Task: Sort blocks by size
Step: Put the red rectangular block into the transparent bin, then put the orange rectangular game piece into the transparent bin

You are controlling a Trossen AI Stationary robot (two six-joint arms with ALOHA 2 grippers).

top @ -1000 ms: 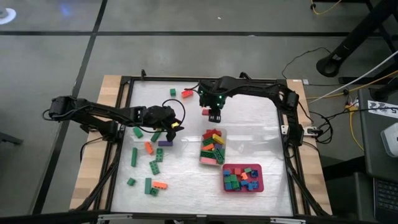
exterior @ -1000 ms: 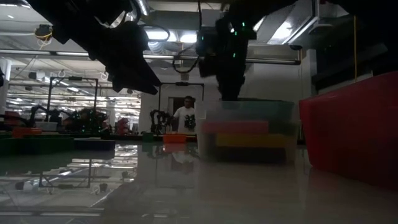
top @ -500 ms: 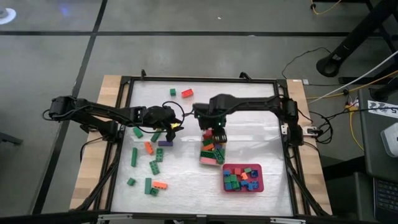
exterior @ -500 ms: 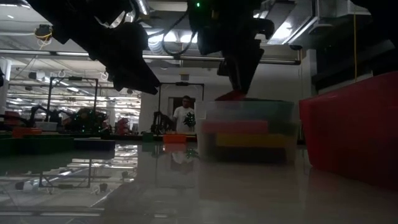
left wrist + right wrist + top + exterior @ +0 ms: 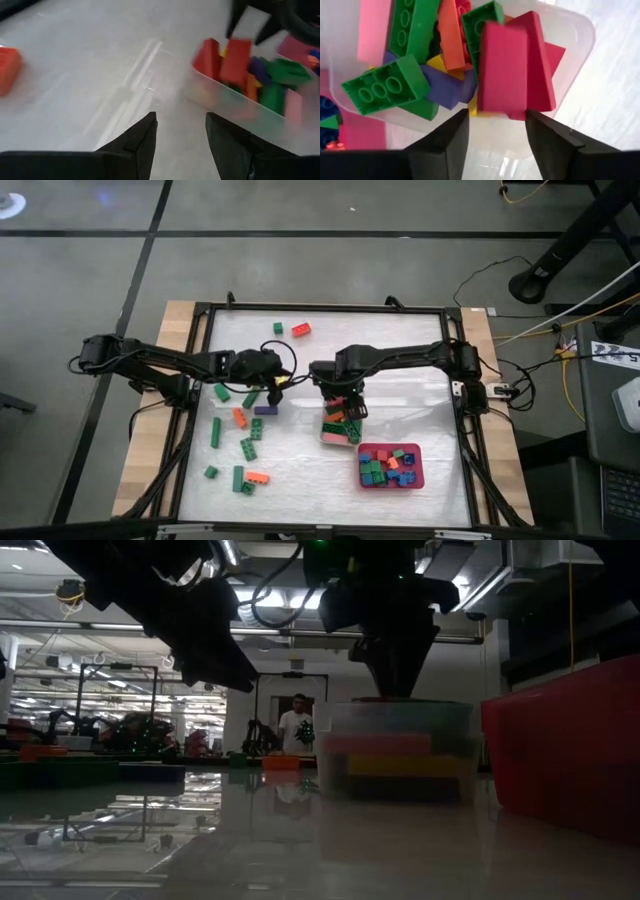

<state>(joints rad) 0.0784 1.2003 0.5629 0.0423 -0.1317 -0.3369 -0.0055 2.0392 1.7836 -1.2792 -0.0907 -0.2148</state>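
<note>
High view gives you the whole tabletop [image 5: 400,340]: the right pincer [image 5: 343,402] now hangs over the near-centre end of the clear tub [image 5: 341,442], having swung there from the far side within the last second. Its fingers have just spread, and they stand apart with nothing between them. Judge this as a release: a red bar [image 5: 502,65] lies tilted on top of the long blocks [image 5: 410,55] in the tub, so one more long piece is sorted. The red tray [image 5: 414,476] beside it holds the short bricks. The left pincer [image 5: 268,376] waits, unchanged, part open and empty, near the loose blocks [image 5: 240,450] on the left.

Both wrist views show you the bar clear of the fingers; the low view shows only silhouettes.
</note>
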